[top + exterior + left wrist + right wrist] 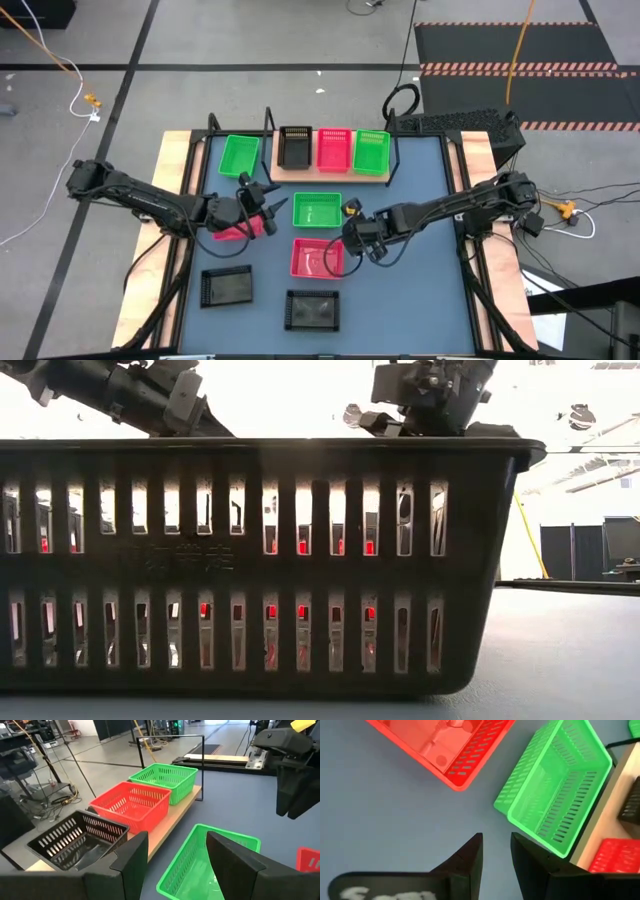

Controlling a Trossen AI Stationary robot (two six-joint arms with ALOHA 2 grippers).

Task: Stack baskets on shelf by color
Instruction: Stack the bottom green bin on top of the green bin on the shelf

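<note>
The shelf [330, 176] at the far side carries a black basket [295, 148], a pink-red one [333, 150] and a green one [370, 152], each resting on its base. More baskets stand on the table: green [239, 157], green [317, 210], pink-red [317, 258], pink-red [235, 232] and two black [226, 288], [313, 309]. My left gripper [180, 865] hovers open just left of the middle green basket [205, 865], with nothing between its fingers. My right gripper [496, 847] points down at bare table near that basket [560, 785], its fingers a narrow gap apart and empty.
The shelf's black metal frame [170, 740] rises at the shelf's ends. In the low view, a black basket [250, 560] at the table's near edge blocks nearly everything behind it. The two arms stand close together over the table's middle, and wooden boards edge the table's left and right sides [170, 170].
</note>
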